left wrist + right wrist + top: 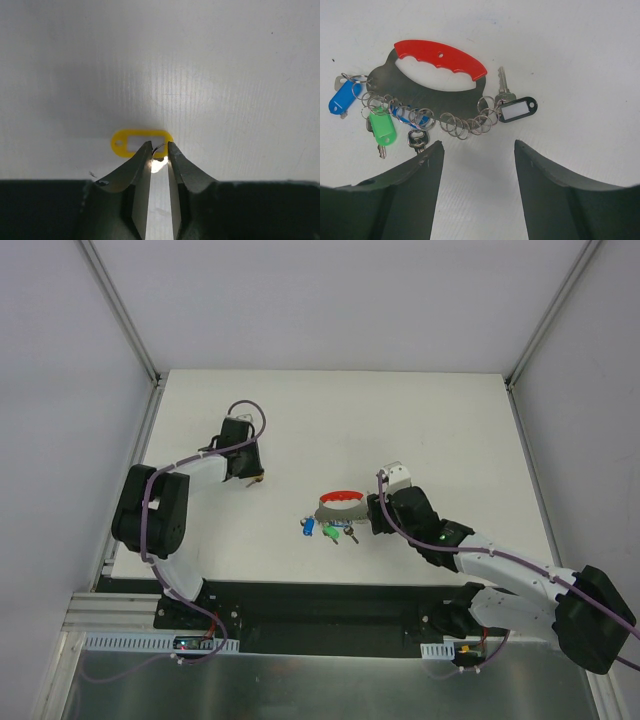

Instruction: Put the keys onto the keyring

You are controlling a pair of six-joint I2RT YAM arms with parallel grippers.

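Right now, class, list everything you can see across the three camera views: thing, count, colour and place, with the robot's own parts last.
keyring: 1, grey plate with red grip, mid-table
rings: a chain too long to count, silver, along the plate's lower edge
blue-tagged key: 1 clear, at the chain's left end; a second blue tag seems half hidden behind the rings
green-tagged key: 1, green, left part of the chain
dark-headed key: 1, beside the green one
black-tagged key: 1, black with white label, right end
yellow-tagged key: 1, yellow, alone on the table's left
table: 1, white
left gripper: 1, jaws narrow at the yellow tag, grip unclear
right gripper: 1, open, facing the keyring
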